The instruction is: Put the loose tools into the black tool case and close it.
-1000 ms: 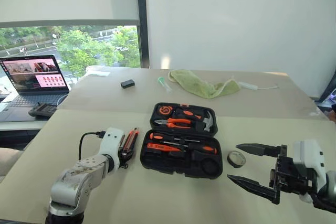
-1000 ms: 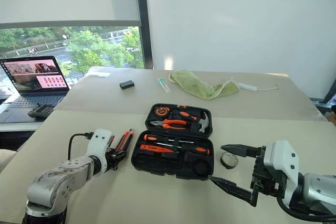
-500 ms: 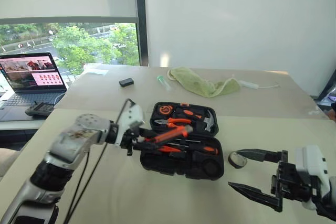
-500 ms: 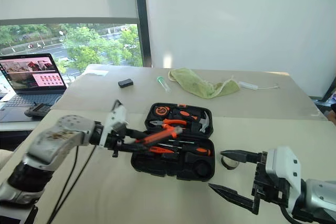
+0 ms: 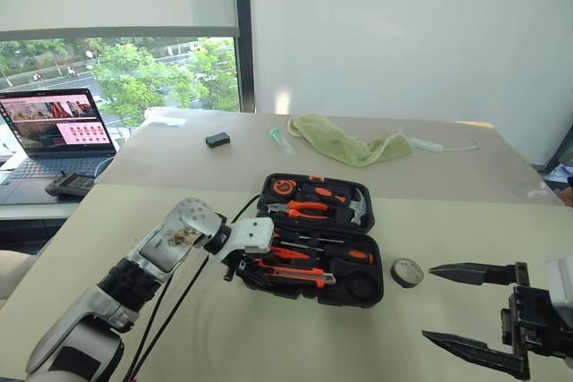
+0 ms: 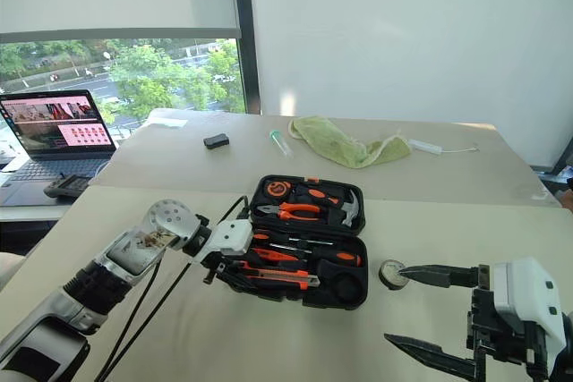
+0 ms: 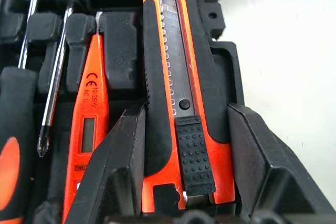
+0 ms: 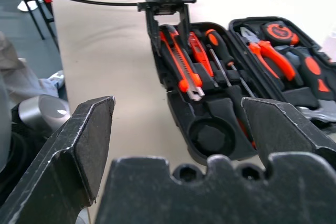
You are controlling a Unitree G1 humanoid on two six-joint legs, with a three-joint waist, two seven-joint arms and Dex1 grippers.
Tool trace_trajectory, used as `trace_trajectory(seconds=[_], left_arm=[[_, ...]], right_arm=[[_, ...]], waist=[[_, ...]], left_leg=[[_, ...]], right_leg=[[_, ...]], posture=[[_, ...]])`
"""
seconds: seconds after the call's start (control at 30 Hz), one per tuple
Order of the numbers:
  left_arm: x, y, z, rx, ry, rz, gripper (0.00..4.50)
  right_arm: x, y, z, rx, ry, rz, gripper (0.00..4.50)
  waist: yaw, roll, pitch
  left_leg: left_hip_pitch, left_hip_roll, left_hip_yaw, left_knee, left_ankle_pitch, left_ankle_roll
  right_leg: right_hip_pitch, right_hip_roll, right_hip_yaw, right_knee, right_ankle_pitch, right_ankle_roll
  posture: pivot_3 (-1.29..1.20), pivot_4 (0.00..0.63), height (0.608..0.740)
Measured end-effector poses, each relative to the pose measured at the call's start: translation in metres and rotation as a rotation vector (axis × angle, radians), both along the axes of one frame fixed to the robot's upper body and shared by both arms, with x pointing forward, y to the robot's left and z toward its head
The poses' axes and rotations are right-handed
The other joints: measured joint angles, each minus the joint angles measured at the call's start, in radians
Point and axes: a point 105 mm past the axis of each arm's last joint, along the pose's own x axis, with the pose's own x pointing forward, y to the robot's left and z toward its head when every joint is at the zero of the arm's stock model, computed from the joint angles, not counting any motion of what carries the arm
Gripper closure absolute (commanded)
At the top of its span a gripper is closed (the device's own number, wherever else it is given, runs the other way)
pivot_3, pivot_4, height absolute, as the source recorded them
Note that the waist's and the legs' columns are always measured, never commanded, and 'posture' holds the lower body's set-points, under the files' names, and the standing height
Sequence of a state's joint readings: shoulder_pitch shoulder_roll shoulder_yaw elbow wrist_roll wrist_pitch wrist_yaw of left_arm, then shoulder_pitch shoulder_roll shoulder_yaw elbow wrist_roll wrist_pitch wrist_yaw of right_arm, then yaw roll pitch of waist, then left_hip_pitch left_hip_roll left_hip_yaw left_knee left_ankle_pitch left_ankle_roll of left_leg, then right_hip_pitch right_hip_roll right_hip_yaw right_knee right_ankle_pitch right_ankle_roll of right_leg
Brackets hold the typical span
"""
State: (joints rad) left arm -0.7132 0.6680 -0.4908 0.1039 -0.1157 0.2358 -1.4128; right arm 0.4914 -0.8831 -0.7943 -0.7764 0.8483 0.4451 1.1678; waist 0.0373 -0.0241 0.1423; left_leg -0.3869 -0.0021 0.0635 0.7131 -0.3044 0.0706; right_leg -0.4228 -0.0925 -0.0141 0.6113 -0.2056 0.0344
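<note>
Left wrist view shows the left hand (image 7: 186, 182) clamped on the orange-black utility knife (image 7: 176, 77), one black finger (image 7: 118, 166) on each side of its handle, with the knife lying along the near edge of the black tool case (image 5: 313, 243). Just beside the knife in the case lies the slim orange tester screwdriver (image 7: 89, 119), and next to that a long screwdriver (image 7: 52, 77) with its tip pointing toward the camera. The case sits open on the tabletop (image 5: 269, 346), its lid half holding orange-handled pliers (image 5: 303, 210) and a small hammer (image 5: 356, 207). The round slot at the case's right end is unfilled. A small black tape roll (image 5: 406, 272) rests on the tabletop just right of the case, apart from it. The right hand (image 5: 470, 306) hovers near the tape roll with its fingers spread wide, gripping nothing. Farther back lie a green cloth (image 5: 345, 145) and a small black box (image 5: 217, 140); a laptop (image 5: 54, 131) stands off to the left.
</note>
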Motion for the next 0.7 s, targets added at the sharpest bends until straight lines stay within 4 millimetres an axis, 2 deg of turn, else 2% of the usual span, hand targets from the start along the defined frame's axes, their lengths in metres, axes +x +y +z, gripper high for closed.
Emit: trace_trajectory(seconds=[0.03, 0.1, 0.27, 0.33, 0.37, 0.43, 0.6, 0.63, 0.7], left_arm=[[0.0, -0.003, 0.0, -0.002, -0.012, -0.01, 2.74], [0.002, -0.007, -0.002, -0.002, -0.03, -0.009, 1.72], [0.007, -0.012, 0.002, -0.03, -0.078, -0.007, 0.06], [0.006, -0.012, 0.005, -0.06, -0.059, -0.006, 0.06], [0.002, -0.011, 0.007, -0.094, -0.025, -0.006, 0.2], [-0.001, -0.009, 0.016, -0.176, 0.067, 0.033, 0.79], [0.0, -0.008, 0.043, -0.345, 0.18, 0.115, 2.68], [0.0, -0.008, 0.043, -0.368, 0.199, 0.142, 2.99], [-0.002, -0.006, 0.03, -0.371, 0.222, 0.185, 3.74]], right_arm=[[0.0, 0.0, 0.0, 0.0, -0.003, -0.003, 0.0], [0.0, 0.002, 0.001, -0.002, -0.01, -0.006, 0.0], [-0.001, 0.006, 0.001, -0.005, -0.017, -0.007, 0.0], [-0.002, 0.006, 0.0, -0.004, -0.012, -0.011, 0.0], [-0.002, 0.006, -0.001, -0.003, -0.007, -0.013, 0.0], [-0.003, 0.007, -0.001, 0.002, -0.003, -0.017, 0.0], [-0.003, 0.008, -0.001, 0.012, -0.008, -0.028, 0.0], [-0.002, 0.008, -0.001, 0.019, -0.009, -0.036, 0.0], [-0.002, 0.009, -0.003, 0.027, -0.005, -0.042, 0.0]], waist=[[0.0, 0.0, 0.0], [0.001, 0.0, 0.0], [-0.001, 0.0, 0.0], [-0.004, 0.0, 0.0], [-0.005, 0.0, 0.0], [-0.006, 0.0, 0.0], [-0.002, 0.0, 0.0], [-0.001, 0.0, 0.0], [-0.002, 0.0, 0.0]], left_leg=[[0.0, 0.0, 0.0, 0.0, 0.0, 0.0], [0.0, 0.0, 0.0, 0.0, 0.0, 0.0], [0.0, 0.0, 0.0, 0.0, 0.0, 0.0], [0.0, 0.0, 0.0, 0.0, 0.0, 0.0], [0.0, 0.0, 0.0, 0.0, 0.0, 0.0], [-0.001, 0.001, -0.001, 0.001, 0.0, 0.0], [0.0, 0.0, -0.002, 0.002, 0.0, 0.0], [0.0, 0.0, -0.001, 0.003, 0.0, 0.0], [0.001, 0.0, -0.001, 0.002, 0.0, 0.0]], right_leg=[[0.0, 0.0, 0.0, 0.0, 0.0, 0.0], [0.0, 0.0, 0.0, 0.0, 0.0, 0.0], [0.0, 0.0, 0.0, 0.0, 0.0, 0.0], [0.0, 0.0, 0.0, 0.0, 0.0, 0.001], [-0.001, 0.0, 0.0, 0.001, 0.0, 0.001], [-0.001, 0.0, -0.001, 0.001, 0.0, 0.001], [0.001, 0.0, -0.001, 0.001, 0.001, 0.002], [0.001, 0.0, -0.001, 0.001, 0.001, 0.002], [0.001, 0.0, 0.0, 0.002, 0.001, 0.002]], posture=[[0.0, 0.15, 0.74], [0.0, 0.15, 0.74], [0.0, 0.15, 0.74], [0.0, 0.15, 0.74], [0.0, 0.15, 0.74], [0.0, 0.15, 0.74], [0.0, 0.15, 0.74], [0.0, 0.15, 0.74], [0.0, 0.15, 0.74]])
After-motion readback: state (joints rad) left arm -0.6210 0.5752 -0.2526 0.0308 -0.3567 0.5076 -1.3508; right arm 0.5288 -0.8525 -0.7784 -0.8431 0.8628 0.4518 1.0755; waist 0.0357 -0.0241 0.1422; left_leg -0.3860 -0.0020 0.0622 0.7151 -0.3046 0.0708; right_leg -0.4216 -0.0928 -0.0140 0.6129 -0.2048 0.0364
